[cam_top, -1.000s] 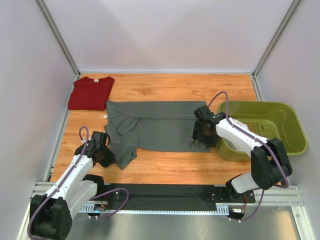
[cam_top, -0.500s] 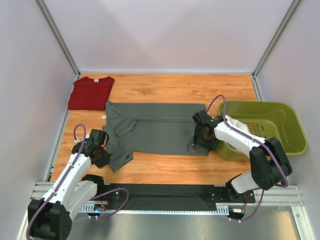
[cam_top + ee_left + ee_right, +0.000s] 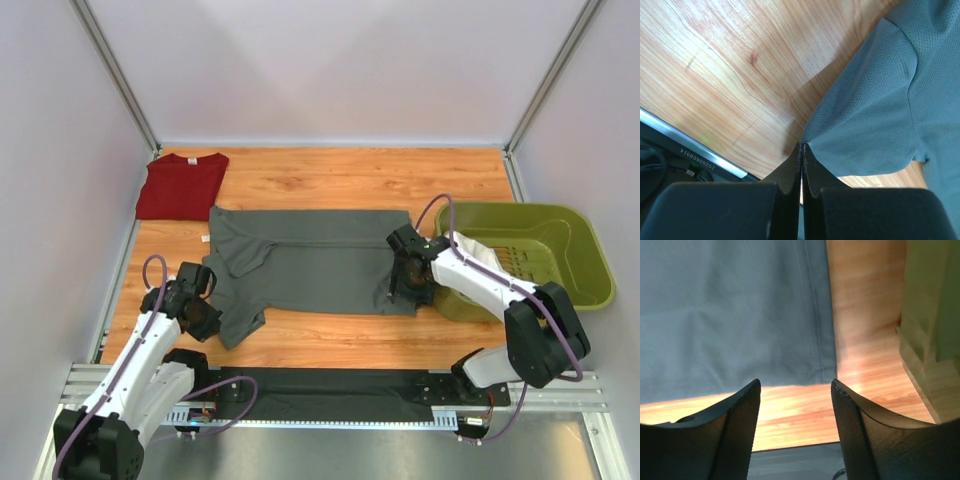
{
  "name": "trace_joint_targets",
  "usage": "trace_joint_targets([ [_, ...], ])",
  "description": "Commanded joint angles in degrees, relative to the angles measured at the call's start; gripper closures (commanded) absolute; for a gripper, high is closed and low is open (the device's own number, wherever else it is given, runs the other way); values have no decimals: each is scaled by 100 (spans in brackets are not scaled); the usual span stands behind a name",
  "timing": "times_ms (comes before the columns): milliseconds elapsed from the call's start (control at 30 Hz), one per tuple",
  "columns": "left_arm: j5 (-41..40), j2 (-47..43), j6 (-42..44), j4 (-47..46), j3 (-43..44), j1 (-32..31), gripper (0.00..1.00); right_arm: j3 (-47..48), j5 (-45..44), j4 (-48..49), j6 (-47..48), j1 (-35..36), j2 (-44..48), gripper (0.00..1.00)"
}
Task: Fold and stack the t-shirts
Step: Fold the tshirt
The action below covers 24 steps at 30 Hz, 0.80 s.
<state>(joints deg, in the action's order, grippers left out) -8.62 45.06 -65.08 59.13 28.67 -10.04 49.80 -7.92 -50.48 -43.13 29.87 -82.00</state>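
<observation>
The dark grey t-shirt [image 3: 320, 262] lies spread across the middle of the wooden table, its near-left sleeve folded and drawn toward me. My left gripper [image 3: 205, 318] is shut on the corner of that sleeve [image 3: 860, 130], and its jaws [image 3: 801, 146] pinch the fabric's tip just above the wood. My right gripper [image 3: 400, 291] hovers open over the shirt's near-right hem corner [image 3: 810, 360], with the fabric's edge between its fingertips [image 3: 796, 382]. The dark red t-shirt [image 3: 182, 186] lies folded at the far-left corner.
An olive-green plastic basket [image 3: 592, 262] stands at the right, close beside the right arm, and its wall [image 3: 930, 300] shows in the right wrist view. White walls enclose the table. A black rail [image 3: 330, 395] runs along the near edge.
My left gripper has pulled the sleeve toward the near-left, and the shirt has slid slightly that way. My right gripper has moved a little nearer, over the hem corner, its jaws slightly narrower.
</observation>
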Motion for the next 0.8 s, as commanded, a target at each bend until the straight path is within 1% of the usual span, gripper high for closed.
trace_joint_targets([
  [0, 63, -24, -93, 11, 7, -15, 100, -347, -307, -78, -134, -16, 351, 42],
  [100, 54, 82, 12, -34, 77, -7, 100, -638, -236, 422, 120, 10, 395, 43],
  [233, -51, 144, 162, 2, 209, -7, 100, -682, -534, 670, 375, 19, 369, 42],
  [367, -87, 109, 206, 2, 245, -7, 100, -875, -517, 1188, 464, 19, 395, 41],
  [567, -175, 91, 197, 37, 271, -6, 100, -946, -614, 1278, 508, 19, 219, 43],
  [633, -236, 91, 232, 63, 359, -6, 100, -832, -675, 1199, 490, 19, 254, 50],
  [667, -262, 91, 250, 72, 394, -15, 100, -788, -702, 1111, 482, 19, 315, 57],
  [767, -342, 135, 320, 116, 543, -6, 100, -639, -754, 918, 412, 10, 500, 69],
])
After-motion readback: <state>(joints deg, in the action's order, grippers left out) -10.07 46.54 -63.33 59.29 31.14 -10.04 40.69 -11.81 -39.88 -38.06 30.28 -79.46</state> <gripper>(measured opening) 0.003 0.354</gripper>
